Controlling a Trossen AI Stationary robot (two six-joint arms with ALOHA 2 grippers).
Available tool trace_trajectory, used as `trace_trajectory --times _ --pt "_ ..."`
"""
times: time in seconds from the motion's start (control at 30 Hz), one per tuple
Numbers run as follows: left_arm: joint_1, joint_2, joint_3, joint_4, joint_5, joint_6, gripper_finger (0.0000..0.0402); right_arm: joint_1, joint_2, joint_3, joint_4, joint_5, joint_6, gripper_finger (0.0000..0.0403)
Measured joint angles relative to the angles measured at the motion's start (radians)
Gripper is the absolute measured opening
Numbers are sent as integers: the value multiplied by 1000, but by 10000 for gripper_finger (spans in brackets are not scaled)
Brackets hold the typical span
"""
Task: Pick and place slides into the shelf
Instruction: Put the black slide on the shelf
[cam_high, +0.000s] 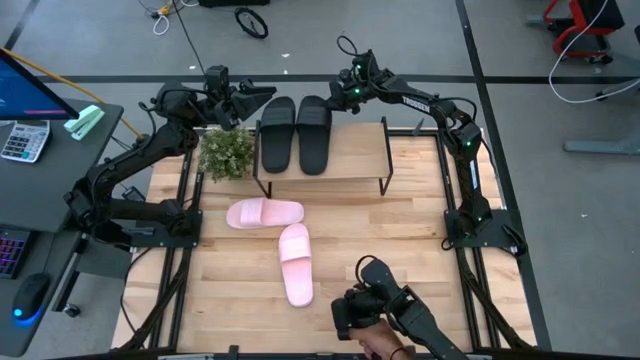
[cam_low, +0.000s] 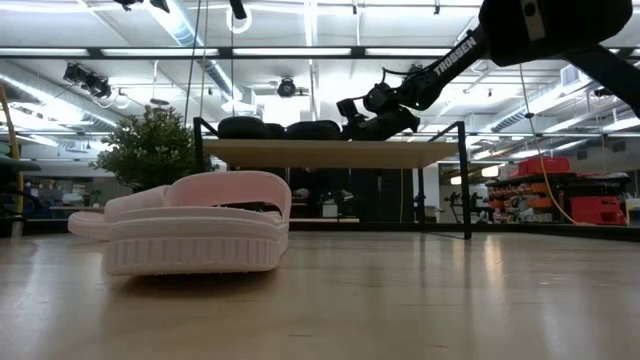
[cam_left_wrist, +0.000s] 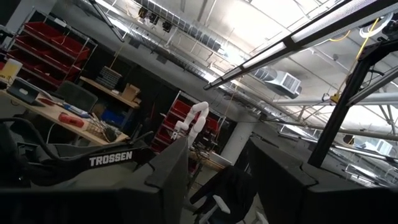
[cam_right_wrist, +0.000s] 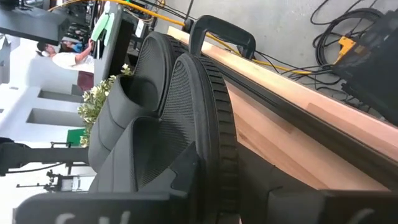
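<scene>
While both black slides lie side by side on the shelf (cam_high: 355, 178) in the upper middle of the high view, the left black slide (cam_high: 276, 135) and the right black slide (cam_high: 314, 133) sit with their straps toward the top of the frame, nearly touching each other. The right gripper (cam_high: 340, 98) hangs at the far end of the right black slide, just above and right of it in that view; its wrist camera looks along the ribbed sole of that slide from very close, with its fingers (cam_right_wrist: 186, 186) at the slide's edge, but whether they pinch it or have let go I cannot tell. The left gripper (cam_high: 262, 93) sits at the upper left of the shelf, beside the left black slide and above a small potted plant (cam_high: 226, 152); its fingers (cam_left_wrist: 171, 171) are spread with nothing between them.

Below the shelf, on the wooden tabletop (cam_high: 400, 240), two pink slides lie on the bare boards. One pink slide (cam_high: 264, 213) lies crosswise in the middle left, and the other pink slide (cam_high: 295, 263) lies lengthwise just below it, their ends almost meeting. A third dark arm (cam_high: 385, 305) reaches in from the lower edge of the high view.
</scene>
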Motion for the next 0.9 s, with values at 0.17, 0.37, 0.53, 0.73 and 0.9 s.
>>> trace_trajectory --times 0.17,0.37,0.53,0.73,0.9 --pt "0 0 0 0 0 2 178 1 0 0 1 0 -20 80" --pt "0 0 0 0 0 2 173 5 0 0 1 16 -60 81" --pt "0 0 0 0 0 2 176 5 0 0 1 16 -74 81" --pt "0 0 0 0 0 10 177 6 0 0 2 22 -92 81" --pt "0 0 0 0 0 10 173 10 0 0 9 28 -97 81"
